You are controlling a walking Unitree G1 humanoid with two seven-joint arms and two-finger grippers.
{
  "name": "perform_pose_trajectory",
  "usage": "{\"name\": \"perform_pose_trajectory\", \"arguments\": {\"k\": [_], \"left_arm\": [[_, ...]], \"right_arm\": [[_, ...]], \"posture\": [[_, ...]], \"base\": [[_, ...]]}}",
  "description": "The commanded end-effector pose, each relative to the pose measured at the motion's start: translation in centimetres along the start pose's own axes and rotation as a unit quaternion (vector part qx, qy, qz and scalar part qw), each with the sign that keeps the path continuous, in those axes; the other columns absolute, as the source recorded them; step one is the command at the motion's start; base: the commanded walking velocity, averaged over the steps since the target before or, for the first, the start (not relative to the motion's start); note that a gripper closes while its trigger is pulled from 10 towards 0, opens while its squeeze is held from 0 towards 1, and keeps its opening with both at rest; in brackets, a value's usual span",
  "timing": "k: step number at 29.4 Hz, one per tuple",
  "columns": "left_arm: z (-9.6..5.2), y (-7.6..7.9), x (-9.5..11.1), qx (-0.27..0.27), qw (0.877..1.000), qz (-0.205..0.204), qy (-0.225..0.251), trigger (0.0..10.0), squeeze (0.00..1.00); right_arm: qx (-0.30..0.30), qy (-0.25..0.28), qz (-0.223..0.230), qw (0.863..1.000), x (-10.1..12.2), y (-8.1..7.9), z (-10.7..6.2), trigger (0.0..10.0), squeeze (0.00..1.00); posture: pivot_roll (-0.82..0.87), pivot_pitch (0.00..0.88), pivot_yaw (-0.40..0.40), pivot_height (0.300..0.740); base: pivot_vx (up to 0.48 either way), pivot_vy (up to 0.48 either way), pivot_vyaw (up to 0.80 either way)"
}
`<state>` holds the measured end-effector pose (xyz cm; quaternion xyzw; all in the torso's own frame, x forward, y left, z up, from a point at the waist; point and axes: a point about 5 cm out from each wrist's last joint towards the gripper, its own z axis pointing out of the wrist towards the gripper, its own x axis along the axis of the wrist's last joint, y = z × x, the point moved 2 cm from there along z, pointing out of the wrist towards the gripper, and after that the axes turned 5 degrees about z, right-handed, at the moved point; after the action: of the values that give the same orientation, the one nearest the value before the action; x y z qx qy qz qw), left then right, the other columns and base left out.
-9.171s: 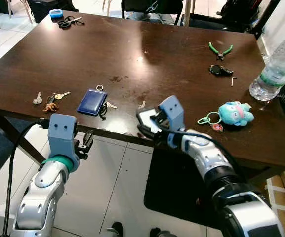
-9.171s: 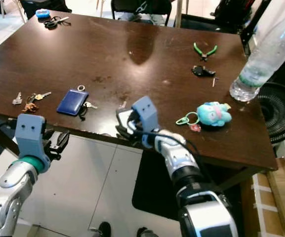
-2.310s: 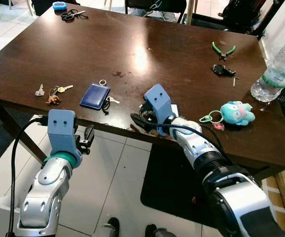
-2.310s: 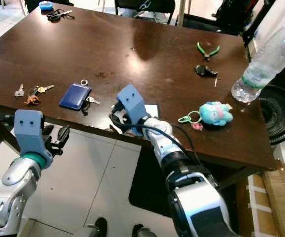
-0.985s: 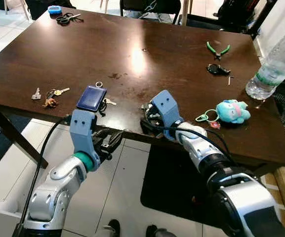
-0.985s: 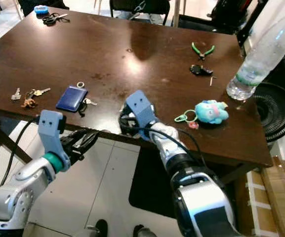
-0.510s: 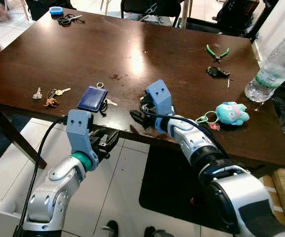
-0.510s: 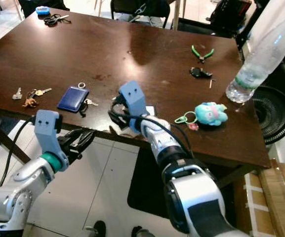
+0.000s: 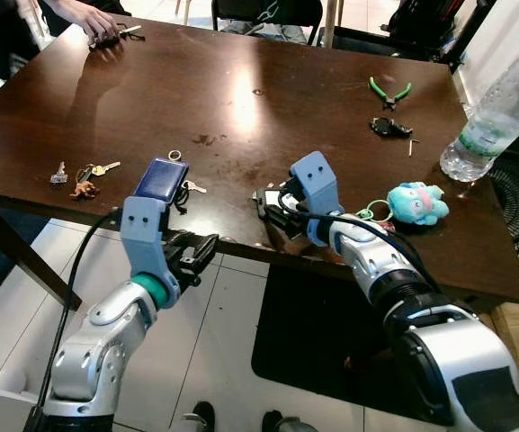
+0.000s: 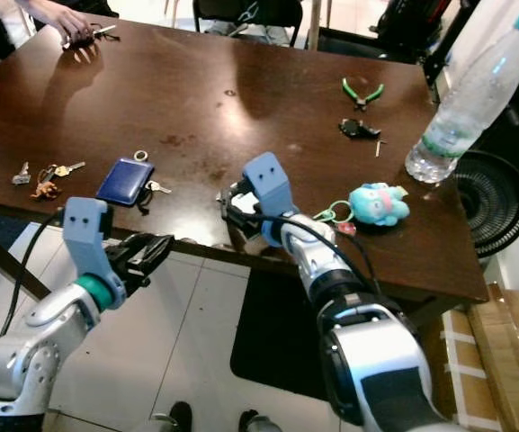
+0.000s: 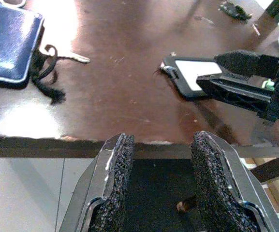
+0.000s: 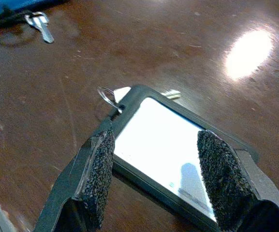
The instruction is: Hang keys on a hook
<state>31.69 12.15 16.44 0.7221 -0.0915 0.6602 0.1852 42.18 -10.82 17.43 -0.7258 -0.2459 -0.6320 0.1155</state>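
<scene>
Leftmost, loose keys [image 9: 86,174]: a small bunch with a little brown charm lies near the table's [image 9: 241,99] near edge, well apart from both my claws.
Blue card holder [image 9: 161,180]: flat on the table just right of those keys, with a ring at its far end, a black cord and a small key [image 11: 74,57] beside it.
My left gripper [image 11: 161,188]: held just in front of the table edge, fingers [image 11: 117,179] spread apart with nothing between them.
Black badge holder [image 12: 170,145]: lies flat near the table edge, white face up, a small key ring [image 12: 108,99] at one corner.
My right gripper [image 12: 154,169]: low over the badge holder, fingers parted wide on either side of it; whether the pads touch it I cannot tell.
Plush keychain [image 9: 412,202]: a teal toy with green rings, on the table to the right of my right arm.
Farther back: pliers; farther right: a water bottle [image 9: 497,117].
Far left corner: a person's hand [image 9: 93,20] on the table.
</scene>
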Motion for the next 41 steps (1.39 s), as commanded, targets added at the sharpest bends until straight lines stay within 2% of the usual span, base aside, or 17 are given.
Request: {"name": "perform_pose_trajectory", "arguments": {"k": [1, 11, 19, 21, 28, 41], "left_arm": [[0.2, 0.1, -0.6, -0.003, 1.0, -0.002, -0.011, 10.0, 0.0], [0.1, -0.6, -0.7, 0.002, 1.0, 0.003, -0.022, 10.0, 0.0], [-0.1, -0.6, -0.5, 0.005, 1.0, 0.007, -0.02, 10.0, 0.0], [-0.4, -0.4, -0.4, 0.008, 1.0, 0.008, -0.019, 10.0, 0.0], [-1.1, -0.1, -0.3, 0.011, 1.0, 0.006, -0.019, 10.0, 0.0], [-1.9, 0.3, -0.3, 0.013, 1.0, -0.001, -0.021, 10.0, 0.0]], "right_arm": [[-0.003, -0.012, 0.017, 1.0, -1.2, 0.0, -0.2, 10.0, 0.0], [-0.012, -0.013, 0.047, 0.999, -1.8, -0.4, -0.1, 10.0, 0.0], [-0.018, -0.007, 0.07, 0.997, -0.8, -0.6, 0.4, 10.0, 0.0], [-0.012, -0.011, 0.075, 0.997, -0.7, -1.4, 0.8, 10.0, 0.0], [0.0, -0.013, 0.077, 0.997, -0.7, -2.5, 1.2, 10.0, 0.0], [0.008, -0.021, 0.074, 0.997, -1.2, -2.9, 1.2, 10.0, 0.0]], "posture": [[-0.06, 0.133, 0.062, 0.74], [-0.02, 0.132, 0.086, 0.74], [0.0, 0.145, 0.078, 0.74], [0.04, 0.165, 0.067, 0.74], [0.05, 0.179, 0.058, 0.74], [0.06, 0.208, 0.054, 0.74]], "base": [[0.0, 0.0, 0.0], [0.0, 0.0, 0.0], [0.0, 0.0, 0.0], [0.0, 0.0, 0.0], [0.0, 0.0, 0.0], [0.0, 0.0, 0.0]]}}
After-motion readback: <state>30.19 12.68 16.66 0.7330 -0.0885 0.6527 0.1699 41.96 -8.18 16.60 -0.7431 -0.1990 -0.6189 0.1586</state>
